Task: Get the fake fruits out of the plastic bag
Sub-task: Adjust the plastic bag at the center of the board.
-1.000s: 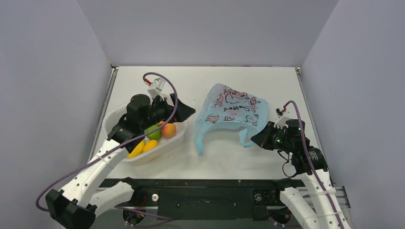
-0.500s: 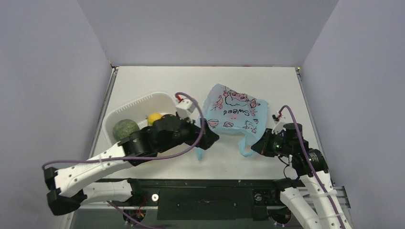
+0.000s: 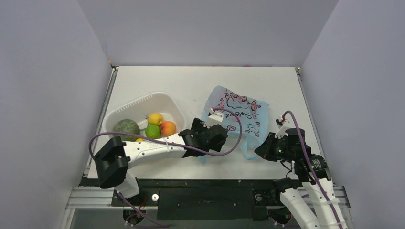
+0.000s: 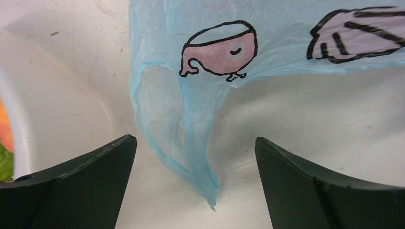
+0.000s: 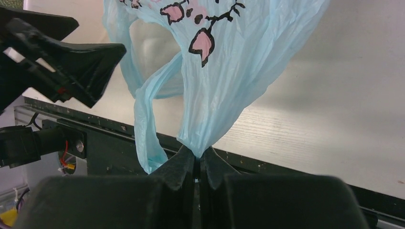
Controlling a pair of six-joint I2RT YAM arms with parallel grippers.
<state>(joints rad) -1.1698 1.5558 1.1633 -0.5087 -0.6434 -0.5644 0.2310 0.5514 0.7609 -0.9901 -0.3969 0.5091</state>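
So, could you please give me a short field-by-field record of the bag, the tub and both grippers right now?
left gripper: open, fingers either side of the bag's loop handle, not gripping
right gripper: shut on bunched bag plastic
plastic bag: on the table, right of the tub
white tub: holds green melon, yellow piece, lime-green piece, peach piece
bag contents: not visible

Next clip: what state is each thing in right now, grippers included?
plastic bag: crumpled on the table, pinched at one near corner; contents not visible.
left gripper: jaws wide open around the bag's loose handle, gripping nothing.
right gripper: jaws shut on bunched bag plastic.
white tub: upright, holding fruit.
green melon, yellow piece, lime-green piece, peach piece: resting in the tub.
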